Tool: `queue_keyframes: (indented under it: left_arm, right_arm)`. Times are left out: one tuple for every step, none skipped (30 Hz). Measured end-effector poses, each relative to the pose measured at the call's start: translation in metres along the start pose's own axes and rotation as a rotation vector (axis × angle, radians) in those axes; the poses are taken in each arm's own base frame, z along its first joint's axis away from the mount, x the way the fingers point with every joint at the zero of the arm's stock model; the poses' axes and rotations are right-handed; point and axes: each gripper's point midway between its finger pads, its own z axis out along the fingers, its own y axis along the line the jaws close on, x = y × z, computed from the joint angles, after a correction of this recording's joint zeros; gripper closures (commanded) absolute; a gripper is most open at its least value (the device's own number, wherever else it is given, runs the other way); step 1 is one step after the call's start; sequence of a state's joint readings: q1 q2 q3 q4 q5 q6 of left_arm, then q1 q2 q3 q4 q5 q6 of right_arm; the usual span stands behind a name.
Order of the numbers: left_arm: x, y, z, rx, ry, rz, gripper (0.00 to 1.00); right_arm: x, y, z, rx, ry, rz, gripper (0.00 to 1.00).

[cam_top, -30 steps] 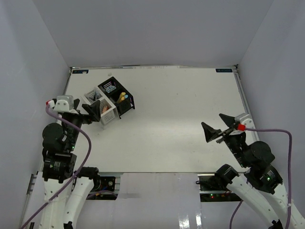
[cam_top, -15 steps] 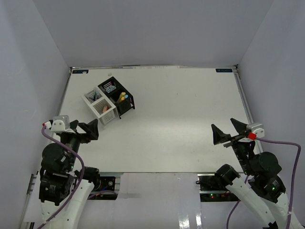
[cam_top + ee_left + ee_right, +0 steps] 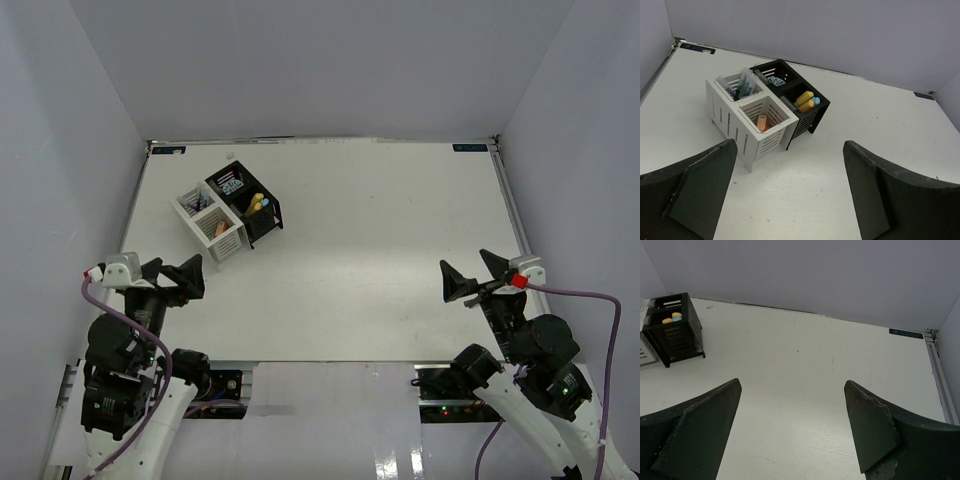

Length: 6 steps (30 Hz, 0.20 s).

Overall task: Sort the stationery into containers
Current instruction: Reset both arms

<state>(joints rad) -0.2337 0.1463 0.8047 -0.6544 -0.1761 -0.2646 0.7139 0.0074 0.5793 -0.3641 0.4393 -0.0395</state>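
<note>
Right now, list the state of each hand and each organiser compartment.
left hand: open, empty
right hand: open, empty
far white compartment: holds leaning pens
near white compartment: holds an orange eraser
far black compartment: holds round tub
near black compartment: holds yellow and blue highlighters

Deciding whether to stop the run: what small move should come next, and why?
Probably no further pick, just hold position: left tool and right tool are open and hold nothing, and all stationery I can see already sits in the containers.
</note>
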Motion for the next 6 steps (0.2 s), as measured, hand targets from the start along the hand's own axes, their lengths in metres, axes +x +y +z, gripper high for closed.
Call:
queue_keyframes:
  left_arm:
    - [0.0008, 0.0002, 0.0002, 0.0, 0.001, -0.001, 0.02]
    - [0.0016, 0.0003, 0.0004, -0.001, 0.001, -0.003, 0.02]
    - [0.0027, 0.0005, 0.0006, -0.001, 0.003, -0.004, 0.02]
    - [0.0035, 0.0008, 0.0008, -0.002, 0.004, -0.005, 0.02]
    - [0.0037, 0.0008, 0.0009, -0.002, 0.004, -0.006, 0.02]
    - [0.0037, 0.0007, 0.0011, -0.002, 0.005, -0.006, 0.02]
  right_arm:
    - [0.0, -0.0002, 0.0, 0.001, 0.0, 0.001, 0.1]
    - [0.0, -0.0001, 0.0, 0.001, 0.0, 0.001, 0.1]
    - [0.0, -0.0002, 0.0, 0.002, 0.0, 0.002, 0.1]
    - [0.0, -0.0004, 0.0, 0.003, 0.0, 0.002, 0.1]
    - [0.0, -0.0005, 0.0, 0.003, 0.0, 0.002, 0.1]
    - [0.0, -0.0005, 0.0, 0.003, 0.0, 0.002, 0.1]
